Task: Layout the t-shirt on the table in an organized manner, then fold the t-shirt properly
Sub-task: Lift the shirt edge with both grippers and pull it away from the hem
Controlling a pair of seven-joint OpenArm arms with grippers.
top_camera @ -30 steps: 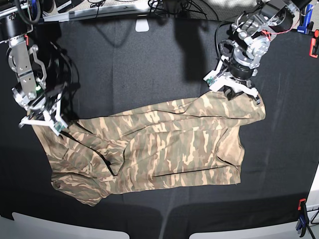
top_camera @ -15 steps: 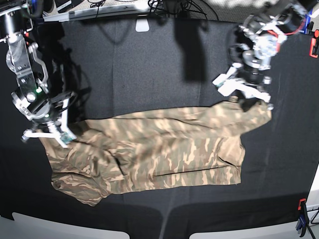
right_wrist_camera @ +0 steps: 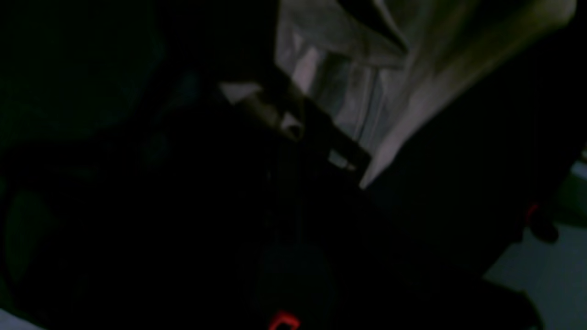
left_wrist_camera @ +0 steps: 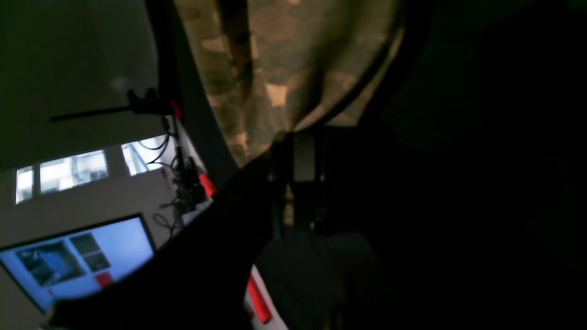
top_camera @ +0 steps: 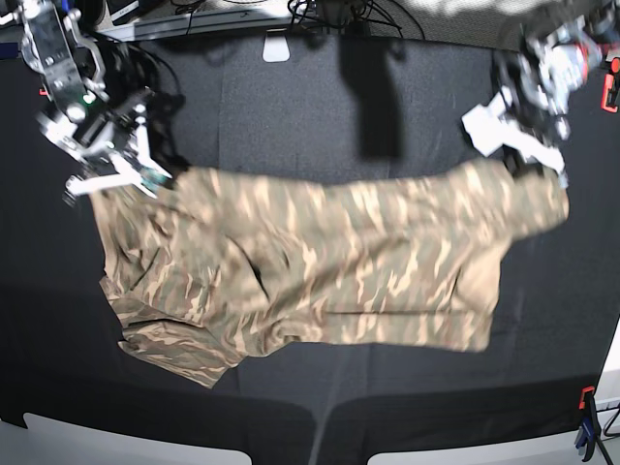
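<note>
Your left gripper (top_camera: pixel 531 160) had its fingers pressed together on the upper corner of the t-shirt (top_camera: pixel 329 271) at the base view's right side. In the left wrist view the camouflage cloth (left_wrist_camera: pixel 275 68) ran up and away from the closed jaws, though that picture was dark and the exact pinch point could not be made out clearly. Your right gripper (top_camera: pixel 124 179) was likewise clamped on the shirt's opposite upper corner, at the base view's left; its wrist view showed pale fabric (right_wrist_camera: pixel 367 68) bunched just beyond the dark fingers.

Between your 2 grippers the shirt's top edge hung stretched in a long, slightly sagging line. The body of the garment spread below that line across the table (top_camera: pixel 291 107), blurred in the base view. Its lower left part was rumpled into folds, and the lower right hem looked fairly straight. You had a red-and-blue clamp (top_camera: pixel 587 421) at the table's near right corner, well apart from the cloth.
</note>
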